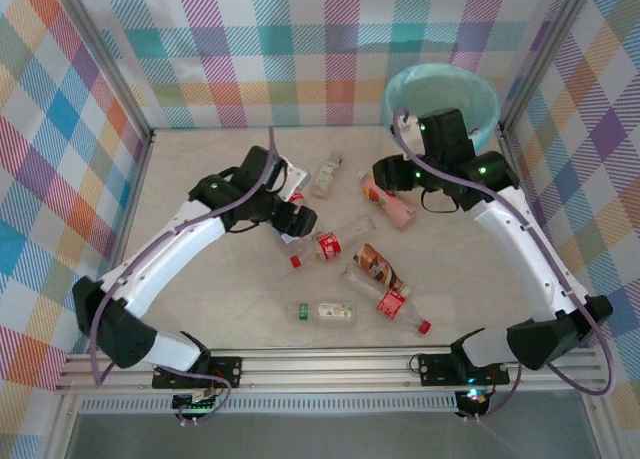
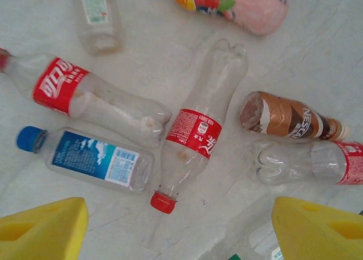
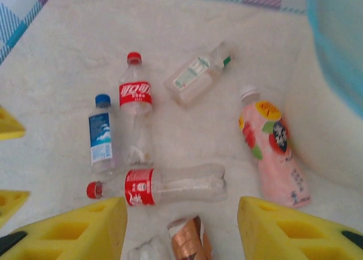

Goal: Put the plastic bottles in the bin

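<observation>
We judged a pick in hand: the left gripper (image 2: 180,229), jaws wide and empty, hung over the clear, red-labelled, red-capped plastic bottle (image 2: 195,141) lying on the surface. The right gripper (image 3: 181,223) was part open and empty. The next move called for lowering, closing, then carrying to the round white mint-lined bin (image 1: 455,84) at far right.

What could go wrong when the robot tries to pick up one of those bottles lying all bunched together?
1. The clear plastic bottle with the red label and red cap, nearest the left arm's open yellow fingers, lies close beside the clear blue-capped bottle with the blue label, so they might pinch both or knock one away.
2. These round bottles lie on their sides, so a nudge could roll them.
</observation>
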